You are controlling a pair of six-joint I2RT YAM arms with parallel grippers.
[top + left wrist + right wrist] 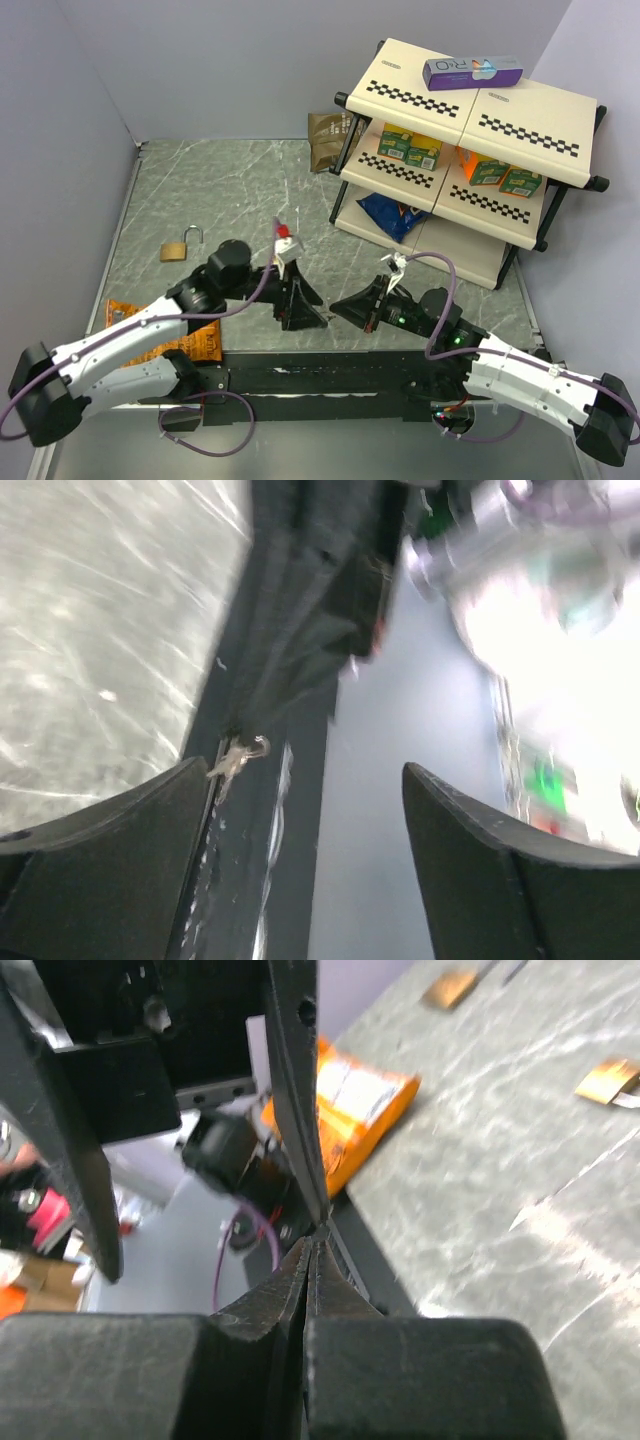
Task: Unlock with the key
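Grey marbled surface (200, 190) is filling the pale-walled cell, and a black strip (320, 372) is running along its near edge above the arm bases. A checkered shelf (540, 120) is standing at the right. It is carrying green and orange cartons whose print is too small to read.

The left hand (300, 305) is hovering high near the front edge with its fingers (100, 850) spread wide and nothing between them. In the left wrist view the key (236, 759) is held up in the air at the right hand's fingertips, just beside the tip of one left finger. It is a tiny silvery sliver with a wire ring, and whether the finger is touching it is impossible to tell. From the top camera it is a tiny thing between the tips of the two hands. The upper right of that wrist view is smearing into white glare.

The right hand (340, 303) is facing the left one, tips near each other. Its fingers (400, 1380) are pressing fully together with the key pinched at their tips.

The brass padlock (182, 247) is lying well apart to the left on the marble, shackle up. An orange packet (200, 340) is lying half hidden under the left arm.
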